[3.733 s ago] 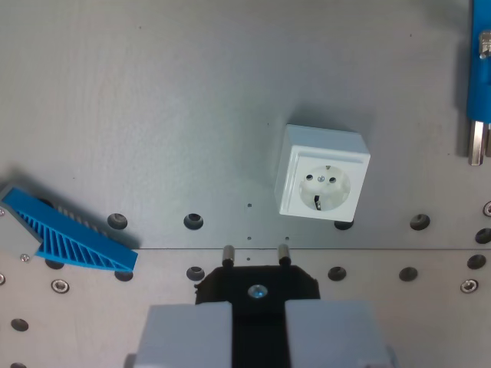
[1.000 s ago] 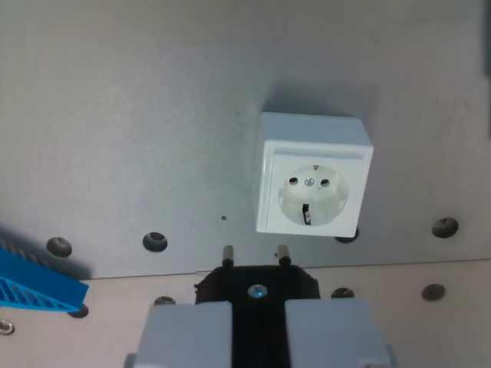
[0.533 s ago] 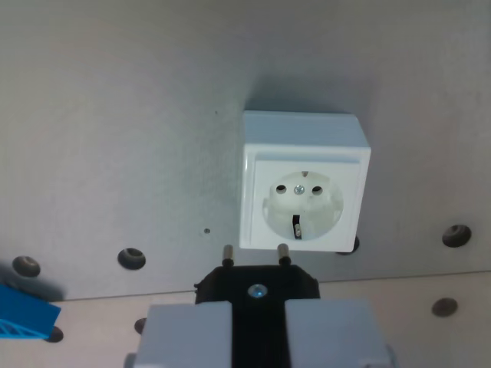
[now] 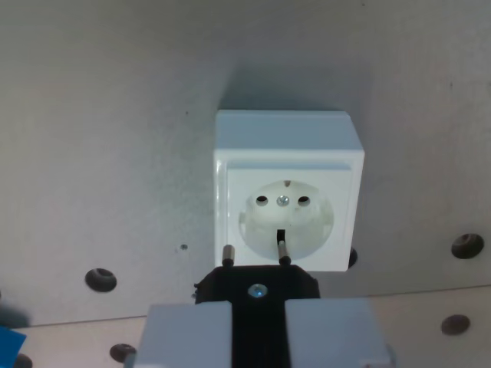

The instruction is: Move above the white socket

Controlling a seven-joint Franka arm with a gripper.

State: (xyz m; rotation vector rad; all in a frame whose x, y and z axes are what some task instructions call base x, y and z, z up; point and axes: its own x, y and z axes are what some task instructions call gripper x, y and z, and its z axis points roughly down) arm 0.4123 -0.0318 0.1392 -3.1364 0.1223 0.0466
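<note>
Socket (image 4: 285, 192) now sitting a bit right of centre in the wrist view and filling slightly more of it than half a second back — and far more than at the oldest frame, where it was a small box off toward the wrist view's right. Blue ribbed part down at the wrist view's left nearly gone too, only a sliver (image 4: 8, 339) left in the bottom corner. All of that reads as the camera closing in and shifting across, not anything on the plate (image 4: 92, 115) moving.

Gripper (image 4: 258, 326) at the bottom edge, two pale fingers (image 4: 188, 333) clamped either side of a black plug (image 4: 257, 287), closed tight on it with no visible gap. Two metal pins (image 4: 226, 255) sticking out the front of the plug. One pin overlapping the round recess of the socket face, the other crossing the white frame at its lower-left corner. So lined up close but offset a bit toward the wrist view's left, going by this angle alone.

Can't tell how high the pins are over the face from this single view — no sign of contact, though. Looks like the hover move is mostly done, probably just a small nudge toward the wrist view's right left to centre the pins over the two holes (image 4: 261, 202).
</note>
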